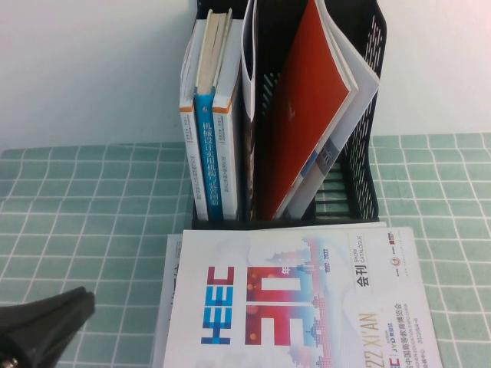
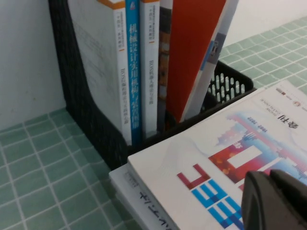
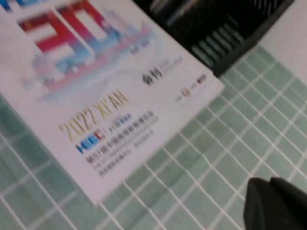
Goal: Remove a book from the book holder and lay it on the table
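The book [image 1: 299, 299] lies flat on the tabletop [image 1: 77, 215] near its front edge, on another magazine [image 1: 167, 307], just before the book holder [image 1: 360, 169] at the back. The left gripper [image 1: 42, 326], fingers together, hovers front-left; the right gripper [image 3: 276, 203], fingers together and empty, hangs over bare cloth beside the book
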